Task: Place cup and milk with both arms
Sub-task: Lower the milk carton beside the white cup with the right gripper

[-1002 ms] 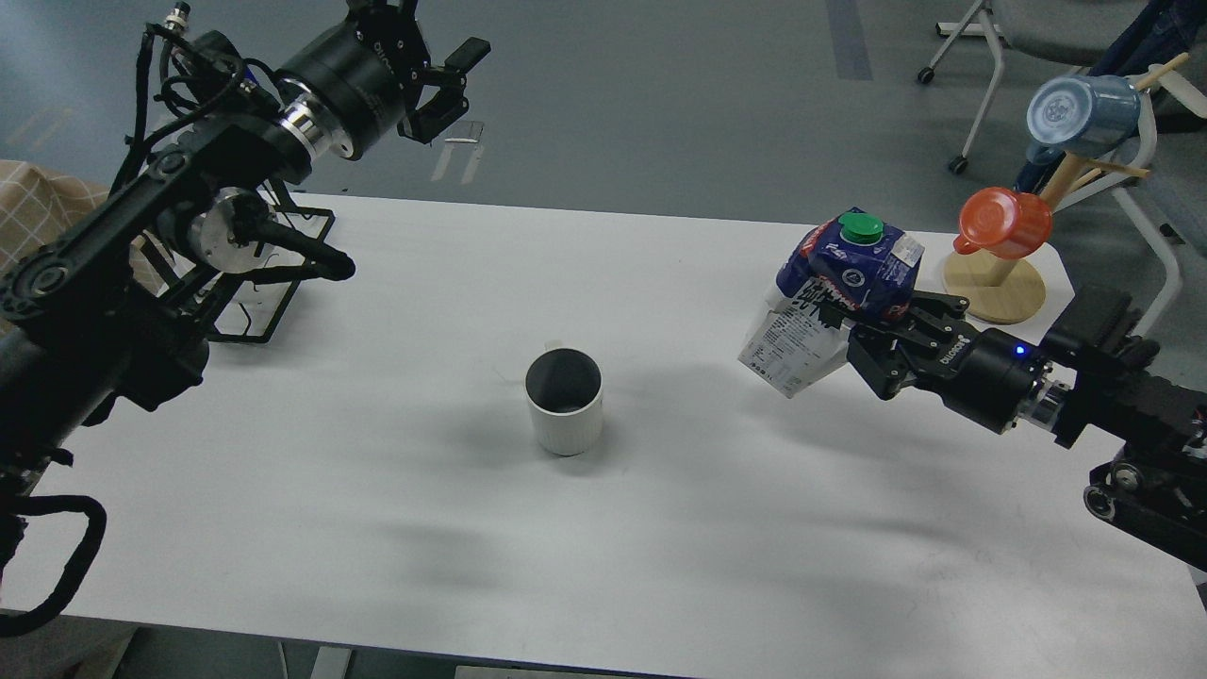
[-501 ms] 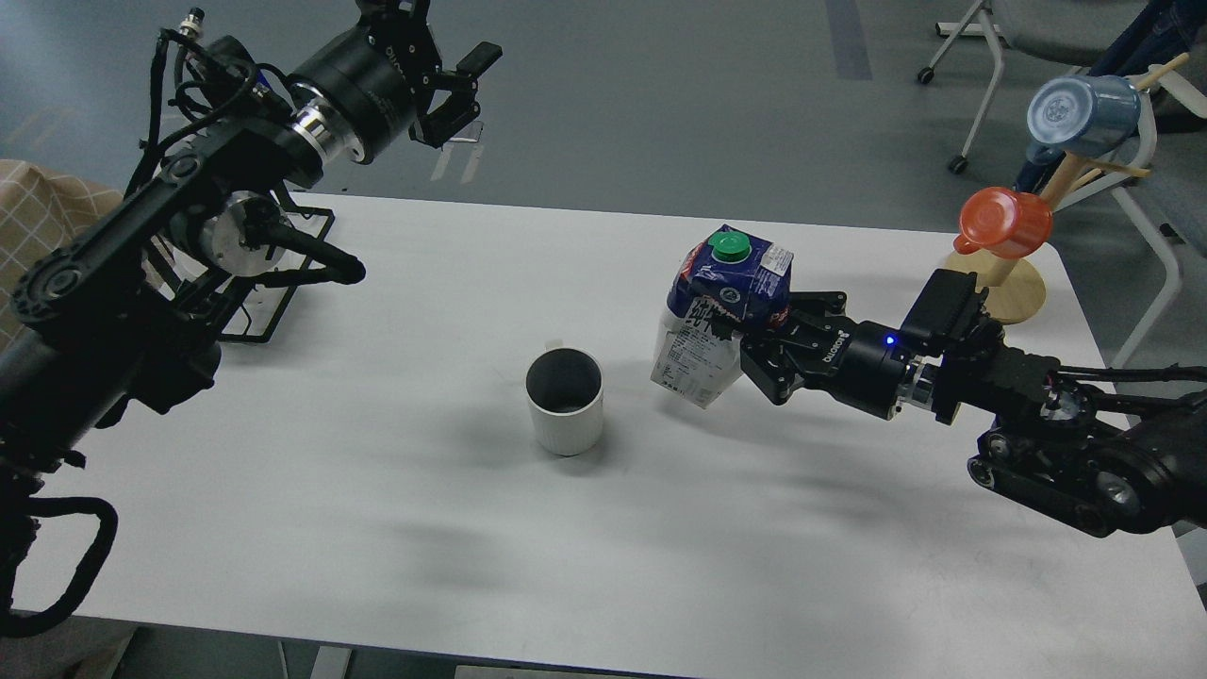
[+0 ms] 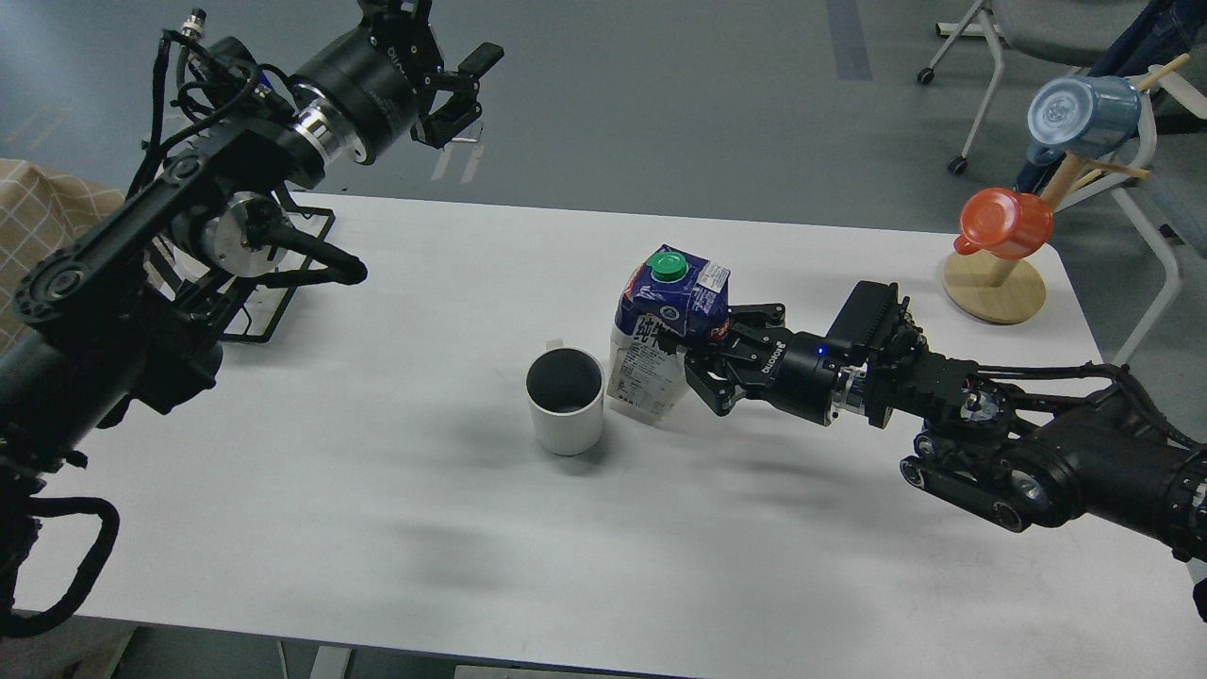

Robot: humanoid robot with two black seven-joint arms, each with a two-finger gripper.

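Left gripper is up high past the far table edge, fingers spread, holding nothing, well clear of everything. Below its arm, a black wire rack sits at the table's left end.

Centre: white cup upright on the table, looks empty (dark inside, can't see the bottom). Milk carton is just right of it, green cap up, leaning slightly; gap to the cup is very small, can't tell if they touch. Can't tell either if the carton base is fully down or just above the surface.

Right gripper is clamped on the carton's side, arm reaching in from the right.

Far right: wooden mug stand with an orange mug and a blue mug, not in play.

Risks, as I read it:
- any more leftward travel pushes the carton into the cup and shoves or tips it
- letting go while the carton leans could topple it onto the cup
- fingers opening wide may clip the cup (tight spacing)
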